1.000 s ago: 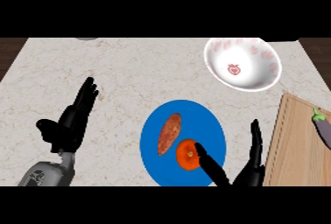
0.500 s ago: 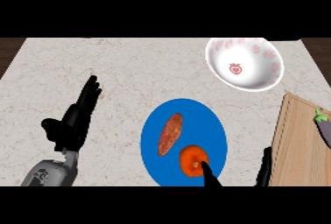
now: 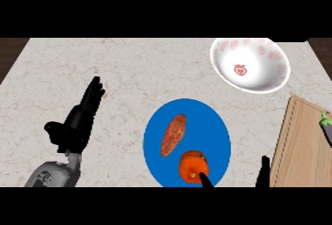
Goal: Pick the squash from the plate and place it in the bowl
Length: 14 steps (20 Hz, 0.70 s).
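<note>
A blue plate (image 3: pixel 156 132) lies on the marble counter (image 3: pixel 130 70) toward the near edge, a little right of the middle. On it are two things: an elongated reddish-brown sweet potato (image 3: pixel 174 135) lying lengthwise on the plate's left half, and a rounded orange squash (image 3: pixel 194 166) on the plate's near part, just beside the sweet potato's near end. The white bowl (image 3: pixel 250 63), marked with pink hearts and a small strawberry at its bottom, stands near the counter's far right corner, well apart from the plate. A wooden cutting board (image 3: pixel 301 145) lies along the counter's right edge, and a purple eggplant with a green stem (image 3: pixel 326 125) rests on it at the view's right border. The left hand (image 3: pixel 77 123) shows over the counter's left part, its fingers straight and close together, pointing away toward the far edge, holding nothing. Of the right hand (image 3: pixel 262 173) only two dark fingertips rise from the near edge: one touches or overlaps the squash's near side, the other stands by the cutting board's left rim, so they are spread wide and grip nothing that can be seen.
</note>
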Available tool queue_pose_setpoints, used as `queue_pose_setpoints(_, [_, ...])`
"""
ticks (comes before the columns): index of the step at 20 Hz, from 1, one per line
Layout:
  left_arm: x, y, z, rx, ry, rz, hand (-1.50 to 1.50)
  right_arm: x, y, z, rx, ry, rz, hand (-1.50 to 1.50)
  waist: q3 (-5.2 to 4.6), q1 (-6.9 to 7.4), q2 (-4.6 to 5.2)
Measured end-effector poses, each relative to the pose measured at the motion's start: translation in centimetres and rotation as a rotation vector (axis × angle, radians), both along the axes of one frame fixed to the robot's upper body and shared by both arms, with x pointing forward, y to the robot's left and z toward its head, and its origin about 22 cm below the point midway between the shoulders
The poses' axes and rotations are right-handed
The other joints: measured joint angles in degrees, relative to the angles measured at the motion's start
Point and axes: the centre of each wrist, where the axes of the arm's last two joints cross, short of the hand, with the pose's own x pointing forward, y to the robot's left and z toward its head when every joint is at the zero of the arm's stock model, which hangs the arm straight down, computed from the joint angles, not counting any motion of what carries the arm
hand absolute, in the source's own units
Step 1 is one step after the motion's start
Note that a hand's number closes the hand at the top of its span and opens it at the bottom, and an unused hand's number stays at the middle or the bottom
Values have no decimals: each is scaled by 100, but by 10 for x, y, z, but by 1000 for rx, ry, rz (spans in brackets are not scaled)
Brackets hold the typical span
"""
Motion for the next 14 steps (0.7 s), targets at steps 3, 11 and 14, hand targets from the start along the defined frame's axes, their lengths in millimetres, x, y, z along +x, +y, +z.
queue_pose_setpoints(3, [2,2,1,0,8,2,0,1,9,15,-4,56,19,-150,10,11,-11])
queue_pose_setpoints(11, [6,6,-2,-4,16,5,0,9,24,32,-140,28,106,-150,32,8,-38])
queue_pose_setpoints(14, [7,2,0,-7,15,5,0,10,25,34,-162,-20,121,-150,37,3,-47])
